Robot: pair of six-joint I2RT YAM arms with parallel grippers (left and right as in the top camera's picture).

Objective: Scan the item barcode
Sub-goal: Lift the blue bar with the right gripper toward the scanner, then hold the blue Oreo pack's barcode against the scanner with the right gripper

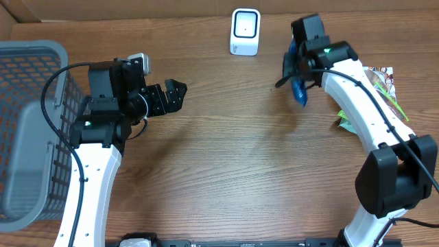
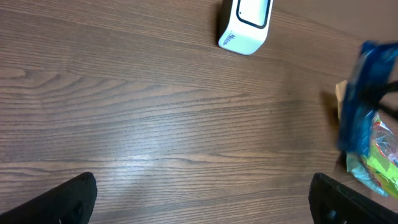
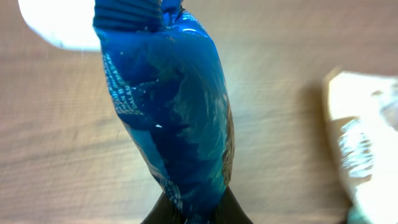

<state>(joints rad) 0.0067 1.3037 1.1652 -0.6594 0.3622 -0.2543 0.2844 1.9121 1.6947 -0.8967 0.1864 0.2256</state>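
While the right pincer point(image 1: 295, 66) is clamped shut on one end of a blue packet point(image 1: 298, 88), that packet sits in the upper right of the overhead frame, to the right of the white scanner point(image 1: 245, 31) and apart from it. Whether the packet's free end touches the desk point(image 1: 240, 165) cannot be told. In the right wrist view the glossy blue wrapper fills the centre of the frame, its crimped end at the top and small white print down its left side; no barcode can be made out on the face shown.

Scanner: upright at top centre of the overhead frame, resting on the desk.

Left pincer point(image 1: 180, 92): fingers spread wide, holding nothing, left of centre, pointing toward the right of the frame. Its wrist view shows bare wood between both fingertips.

Other items: a grey mesh basket point(image 1: 27, 82) at the left edge; loose snack packets point(image 1: 384, 86), green and white, lying on the desk at the right edge, partly under the right arm.
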